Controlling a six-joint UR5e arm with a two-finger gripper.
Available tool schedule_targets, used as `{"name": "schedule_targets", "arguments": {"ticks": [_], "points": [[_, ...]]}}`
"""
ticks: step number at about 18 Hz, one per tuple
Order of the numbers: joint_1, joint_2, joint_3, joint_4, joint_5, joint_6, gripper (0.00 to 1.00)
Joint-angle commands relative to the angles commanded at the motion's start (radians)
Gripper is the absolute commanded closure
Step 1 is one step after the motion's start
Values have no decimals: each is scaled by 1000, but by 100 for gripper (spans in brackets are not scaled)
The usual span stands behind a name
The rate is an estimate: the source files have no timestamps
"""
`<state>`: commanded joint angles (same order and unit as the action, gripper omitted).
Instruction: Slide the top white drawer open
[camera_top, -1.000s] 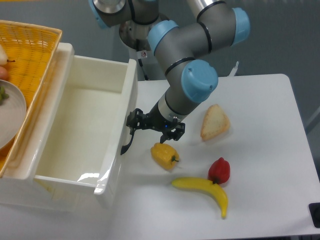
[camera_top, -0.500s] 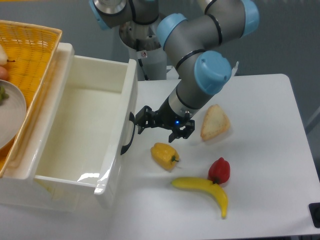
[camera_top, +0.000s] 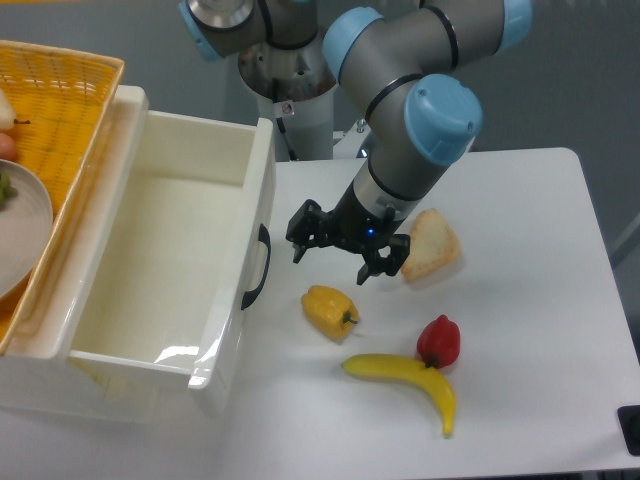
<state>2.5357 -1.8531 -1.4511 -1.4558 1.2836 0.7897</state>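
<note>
The top white drawer (camera_top: 160, 255) stands pulled far out toward the table, a deep glossy box with nothing inside. Its curved black handle (camera_top: 257, 267) shows on the front panel, facing right. My gripper (camera_top: 341, 246) hangs open to the right of that handle, a short gap away from it, with nothing between its fingers. The lower drawer is hidden beneath the open one.
A yellow wicker basket (camera_top: 60, 110) with a grey plate (camera_top: 18, 225) sits on the cabinet at left. On the white table (camera_top: 520, 330) lie a yellow pepper (camera_top: 328, 310), a red pepper (camera_top: 439, 340), a banana (camera_top: 408, 380) and a bread slice (camera_top: 432, 243).
My gripper has let go of the black handle and drawn back to the right and slightly up. The drawer has stayed where it was.
</note>
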Motion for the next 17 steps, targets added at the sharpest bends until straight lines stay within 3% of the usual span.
{"name": "schedule_targets", "arguments": {"ticks": [4, 8, 12, 17], "points": [[2, -2, -5, 8, 112, 80, 0], [0, -5, -6, 15, 152, 158, 0], [-2, -5, -41, 122, 226, 307, 0], [1, -14, -55, 141, 257, 332, 0]]}}
